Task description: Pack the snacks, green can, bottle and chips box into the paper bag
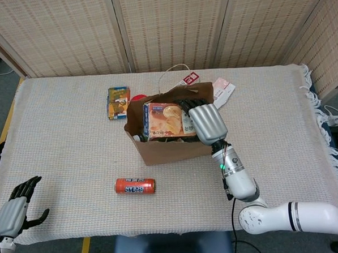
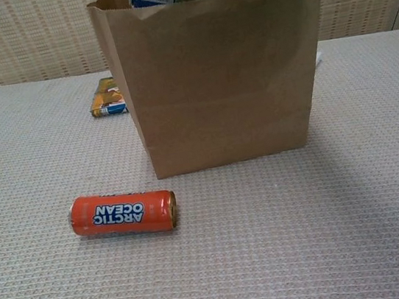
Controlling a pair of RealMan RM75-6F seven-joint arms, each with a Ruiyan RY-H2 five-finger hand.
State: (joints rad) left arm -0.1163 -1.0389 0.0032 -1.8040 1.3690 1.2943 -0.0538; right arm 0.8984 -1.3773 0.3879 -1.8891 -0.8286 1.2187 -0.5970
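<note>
- Head view: mounted high at the near edge of the table (image 1: pixel 58 183), looking steeply down and forward; it takes in the whole surface, all four edges, and the woven screens behind the far edge.
- Chest view: mounted at chest height, well above the surface, facing forward and tilted down toward the far edge, close to the paper bag (image 2: pixel 215 73), whose top rim nearly meets the frame top.
- Shared: the bag, the orange can (image 1: pixel 135 186) toward the near edge, and the small box (image 1: pixel 118 102) toward the far edge.
</note>
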